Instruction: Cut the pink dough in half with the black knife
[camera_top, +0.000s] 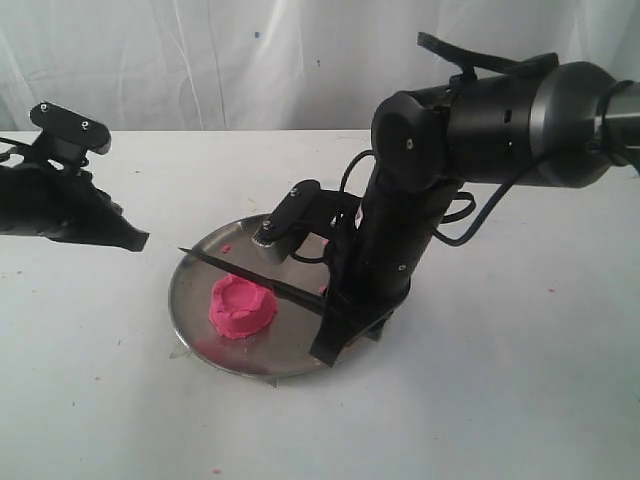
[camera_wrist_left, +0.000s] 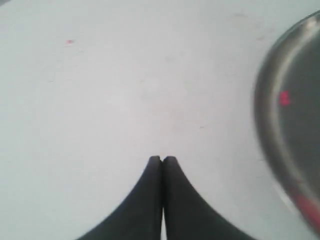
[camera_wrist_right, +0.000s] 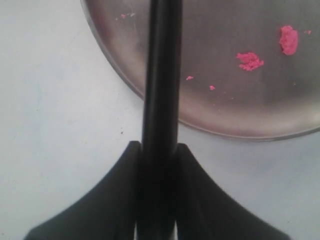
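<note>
The pink dough (camera_top: 241, 306), one round lump with a dented top, lies on the steel plate (camera_top: 195, 290). The black knife (camera_top: 250, 277) slants over the dough's far side, its tip toward the plate's left rim. My right gripper (camera_top: 338, 325) is shut on the knife's handle at the plate's right edge. In the right wrist view the black knife (camera_wrist_right: 160, 85) runs out from between the right gripper (camera_wrist_right: 159, 150) fingers over the steel plate (camera_wrist_right: 235, 115); the dough is out of that view. My left gripper (camera_top: 140, 240) is shut and empty, left of the plate; the left gripper (camera_wrist_left: 162, 159) hangs over bare table.
Small pink crumbs (camera_wrist_right: 250, 61) are scattered on the plate. The plate's rim (camera_wrist_left: 265, 115) shows at the edge of the left wrist view. A white table (camera_top: 520, 380) lies all round, with a white curtain (camera_top: 250, 60) behind.
</note>
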